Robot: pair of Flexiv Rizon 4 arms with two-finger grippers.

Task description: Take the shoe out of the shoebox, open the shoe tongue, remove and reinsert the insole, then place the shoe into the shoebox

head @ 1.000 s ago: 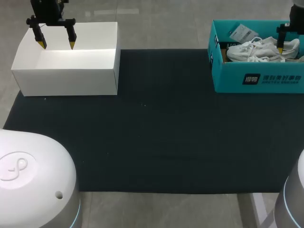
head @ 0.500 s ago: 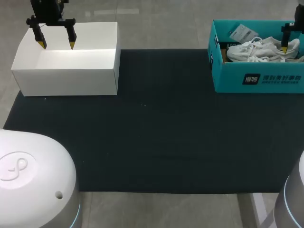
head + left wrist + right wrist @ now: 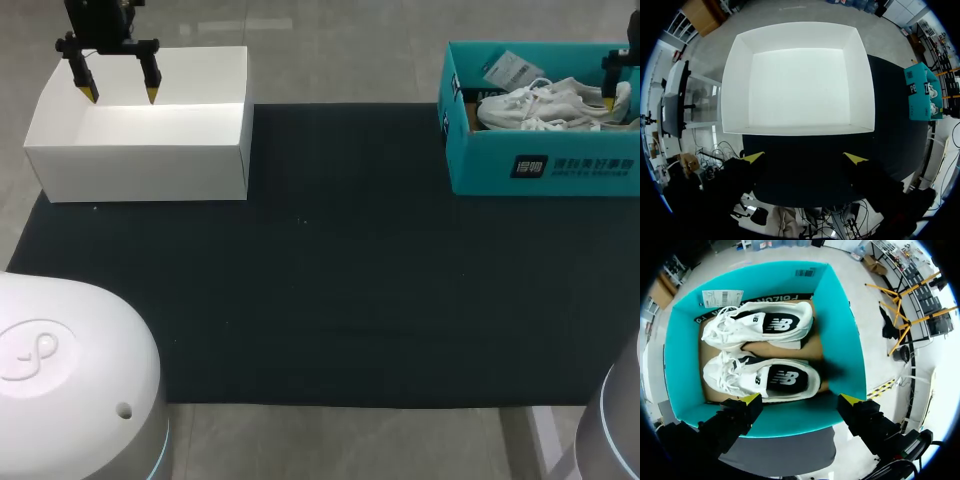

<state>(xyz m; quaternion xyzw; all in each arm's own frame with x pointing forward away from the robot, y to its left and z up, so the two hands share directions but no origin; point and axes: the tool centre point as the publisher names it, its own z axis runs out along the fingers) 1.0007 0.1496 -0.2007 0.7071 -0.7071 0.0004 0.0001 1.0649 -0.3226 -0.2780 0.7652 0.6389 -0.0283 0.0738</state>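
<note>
Looking down through the right wrist camera, I am seeing the open teal cardboard shoebox [image 3: 840, 330] directly under and ahead of my right gripper [image 3: 801, 398]. Its two yellow-tipped fingers are standing wide apart and gripping nothing. A pair of white lace-up sneakers is lying side by side on the brown card floor of the box. The nearer white sneaker [image 3: 765, 377] is sitting just beyond the box wall that runs between my fingertips, and the farther white sneaker [image 3: 762, 325] is lying beyond it, beside a white paper tag [image 3: 722, 298].

What I am weighing is the axis. Both sneakers are lying lengthwise, parallel to the line joining my two fingertips, with laces and toes toward one finger and heels toward the other. As I am judging it, closing from this pose would pinch along the length and not across the sides, so I am expecting to turn the wrist or aim for the heel collar.

From the head camera, the box is sitting at the right far corner of the black ribbed mat [image 3: 330, 280], so the right arm is clearly the nearer one. My left gripper [image 3: 121, 97] is hanging well apart from it, fingers spread and bare, over the open white cardboard box [image 3: 140, 160] at the mat's left far corner.
</note>
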